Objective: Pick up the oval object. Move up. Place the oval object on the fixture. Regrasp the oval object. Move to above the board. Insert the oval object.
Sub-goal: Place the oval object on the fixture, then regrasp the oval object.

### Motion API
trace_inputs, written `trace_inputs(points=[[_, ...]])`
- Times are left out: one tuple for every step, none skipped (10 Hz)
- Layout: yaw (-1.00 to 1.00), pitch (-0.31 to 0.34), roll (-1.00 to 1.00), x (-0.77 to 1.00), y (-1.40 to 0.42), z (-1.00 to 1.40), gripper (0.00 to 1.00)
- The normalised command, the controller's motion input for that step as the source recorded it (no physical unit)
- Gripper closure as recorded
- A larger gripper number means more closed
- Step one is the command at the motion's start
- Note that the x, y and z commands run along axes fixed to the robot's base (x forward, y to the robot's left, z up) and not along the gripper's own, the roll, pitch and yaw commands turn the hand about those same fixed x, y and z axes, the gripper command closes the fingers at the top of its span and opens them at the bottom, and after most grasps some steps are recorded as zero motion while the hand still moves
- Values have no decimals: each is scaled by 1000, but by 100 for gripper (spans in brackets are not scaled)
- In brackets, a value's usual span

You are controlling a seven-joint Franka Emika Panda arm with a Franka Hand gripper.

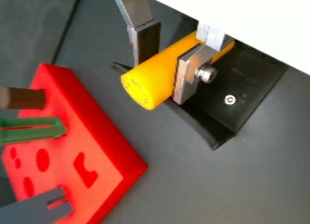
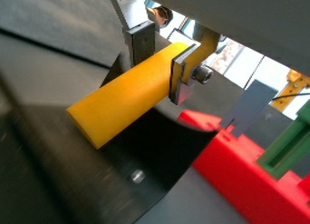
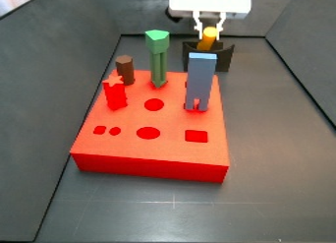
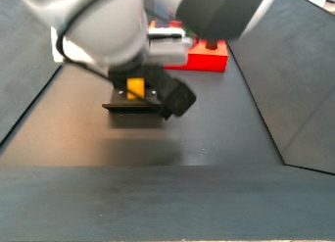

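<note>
At the top centre of a side view, the gripper (image 3: 207, 30) is clamped on the oval object (image 1: 159, 73) over the fixture (image 4: 135, 101), so this looks like the placing or regrasping step, and next comes letting go of it on the fixture.

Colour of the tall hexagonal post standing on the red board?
Green. The tall hexagonal post shows best in a side view, on the flat red board.

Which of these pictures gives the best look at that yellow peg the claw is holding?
A wrist view: the oval object shows its rounded end, clamped in the claw. The other wrist picture shows its long side. One side view catches only a sliver above the fixture.
</note>
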Motion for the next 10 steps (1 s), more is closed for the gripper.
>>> trace_inputs(points=[[-132,-31,-166,116,80,-511,100],[-110,-40,-155,103,66,-343,100],[-89,-46,-149,84,61,-226,100],[-75,-54,-131,72,79,-197,100],[-64,-53,-131,71,79,-197,100],[0,0,0,0,0,0,0],[18,39,58,0,0,1000,0],[22,43,62,-7,3,1000,0],[18,54,68,-26,4,1000,0],[7,62,75,-32,-1,1000,0]])
